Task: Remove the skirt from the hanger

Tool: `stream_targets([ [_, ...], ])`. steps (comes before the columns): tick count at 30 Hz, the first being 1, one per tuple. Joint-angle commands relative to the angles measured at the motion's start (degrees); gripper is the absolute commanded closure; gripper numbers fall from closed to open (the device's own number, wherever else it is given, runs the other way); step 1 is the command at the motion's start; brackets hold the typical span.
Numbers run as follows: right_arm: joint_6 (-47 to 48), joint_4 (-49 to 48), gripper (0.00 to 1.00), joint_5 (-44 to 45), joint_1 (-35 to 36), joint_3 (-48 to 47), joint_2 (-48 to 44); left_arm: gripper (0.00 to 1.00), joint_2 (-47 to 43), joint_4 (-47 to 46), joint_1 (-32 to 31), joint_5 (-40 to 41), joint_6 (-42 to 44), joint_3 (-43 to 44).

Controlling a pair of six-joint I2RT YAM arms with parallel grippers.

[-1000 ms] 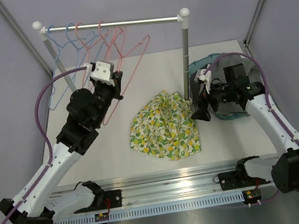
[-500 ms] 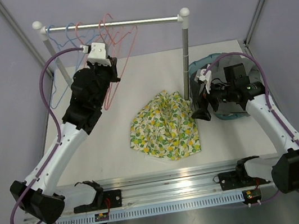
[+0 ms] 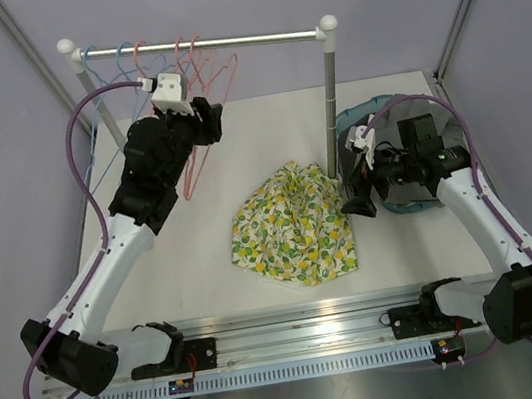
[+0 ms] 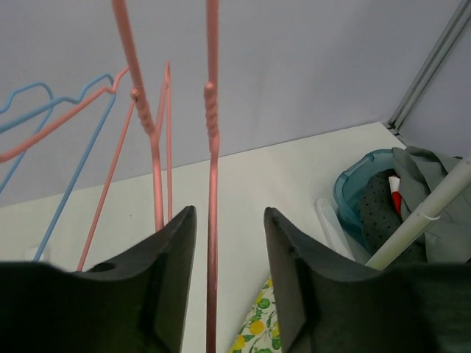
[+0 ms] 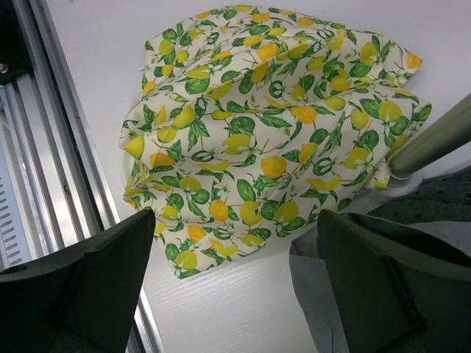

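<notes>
Surface [image 3: 162,307]: white, carrying everything listed below. Rail [image 3: 251,38]: a metal bar on two posts across the far side. Skirt [image 3: 295,225]: lemon print on white, lying in a loose heap on the surface, its far edge at the foot of the rail's right post; it hangs on nothing, so I judge the removal itself done. Handling, as I judge it: light, soft and limp, neither fragile nor slippery; it would sag and bunch when lifted, and a pinch on flat cloth may catch only one layer. Best hold: a raised fold or a gathered ridge near the top of the heap. I cannot tell where the waistband is. Tub [image 4: 346,184]: teal, just right of that post, holding grey clothes [image 4: 434,184]. Pink hangers [image 3: 201,78]: bare wire, hooked on the rail towards its left end. Blue hangers [image 3: 99,135]: bare wire, further left on the rail. Left tool [image 4: 229,213]: raised at the pink hangers, jaws apart, one pink wire standing between them with a gap on either side, nothing clamped. Right tool [image 5: 235,215]: near the tub and pointed at the skirt, jaws wide apart, holding nothing.
</notes>
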State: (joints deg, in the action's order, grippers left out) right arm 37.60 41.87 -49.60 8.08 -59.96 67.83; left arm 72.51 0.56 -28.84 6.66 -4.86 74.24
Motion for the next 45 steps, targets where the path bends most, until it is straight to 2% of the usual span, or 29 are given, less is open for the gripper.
stream_targets([
  [1, 4.3, 0.9, 0.0, -4.6, -0.2, 0.7, -0.3, 0.42, -4.4, -1.8, 0.1, -4.4, -1.9, 1.7],
  [4, 9.4, 2.3, 0.0, -9.4, -0.2, 2.4, -1.5, 0.27, -7.9, -0.7, 0.1, -5.9, -2.2, 0.7],
  [7, 17.5, 5.1, 0.01, -15.0, 0.0, 4.0, -3.1, 0.17, -12.8, 3.0, 0.1, -6.4, -0.8, -1.4],
  [10, 29.1, 9.2, 0.01, -16.7, 0.7, 4.3, -4.4, 0.06, -18.5, 7.2, 0.2, -9.7, 2.0, -4.7],
  [11, 36.2, 10.1, 0.01, -16.5, 1.1, 4.3, -4.5, 0.01, -19.9, 8.0, 0.1, -10.6, 2.7, -5.9],
  [14, 46.6, 14.2, 0.01, -13.7, 3.3, 1.5, -0.3, 0.01, -27.0, 10.7, 0.1, -13.9, 4.5, -14.5],
  [17, 46.8, 14.2, 0.01, -7.5, 7.6, -2.2, 4.3, 0.01, -34.6, 11.5, 0.1, -15.4, 6.1, -20.3],
  [18, 46.2, 13.5, 0.01, -5.3, 11.9, -2.6, 5.0, 0.01, -36.3, 11.7, 0.1, -15.4, 6.1, -22.1],
  [21, 40.6, 5.2, 0.01, 5.3, 20.3, -1.7, 6.8, 0.01, -43.7, 12.4, 0.1, -15.1, 6.2, -29.0],
  [22, 39.5, 1.2, 0.01, 10.3, 21.9, -1.4, 7.4, 0.01, -45.2, 12.6, 0.1, -15.0, 6.2, -32.0],
  [26, 35.5, -2.4, 0.01, 18.9, 26.4, -2.6, 13.5, 0.01, -53.0, 13.0, 0.1, -16.3, 6.3, -38.5],
  [31, 36.3, -8.6, 0.01, 30.0, 31.7, 0.2, 19.1, 0.01, -59.5, 13.7, 0.1, -20.3, 8.9, -43.6],
  [34, 34.0, -9.0, 0.12, 30.4, 33.3, -0.7, 23.8, 0.01, -60.7, 13.4, 0.1, -21.0, 9.9, -45.7],
  [35, 32.9, -8.8, 0.24, 30.0, 33.9, -1.3, 24.4, 0.01, -60.6, 13.4, 0.1, -20.5, 10.0, -46.0],
  [37, 29.7, -7.8, 0.37, 28.0, 33.9, -3.0, 24.8, 0.01, -59.9, 13.9, 0.1, -20.5, 10.2, -45.9],
  [38, 28.9, -7.3, 0.54, 27.5, 33.9, -3.5, 24.5, 0.01, -59.6, 14.3, 0.1, -20.1, 10.1, -45.8],
  [40, 27.5, -4.8, 0.72, 25.7, 33.9, -5.2, 23.6, 0.01, -59.1, 14.5, 0.1, -20.2, 10.5, -45.7],
  [42, 26.4, -3.1, 1.0, 24.5, 33.8, -5.9, 20.5, 0.01, -58.6, 14.4, 0.1, -20.3, 10.6, -45.7],
  [44, 24.6, -0.9, 1.0, 22.3, 33.7, -7.2, 16.1, 0.01, -58.6, 14.4, 0.1, -20.2, 10.7, -45.7],
  [45, 24.0, 3.8, 1.0, 19.9, 33.1, -10.1, 14.9, 0.01, -58.7, 14.2, 0.1, -20.2, 10.8, -45.8],
])
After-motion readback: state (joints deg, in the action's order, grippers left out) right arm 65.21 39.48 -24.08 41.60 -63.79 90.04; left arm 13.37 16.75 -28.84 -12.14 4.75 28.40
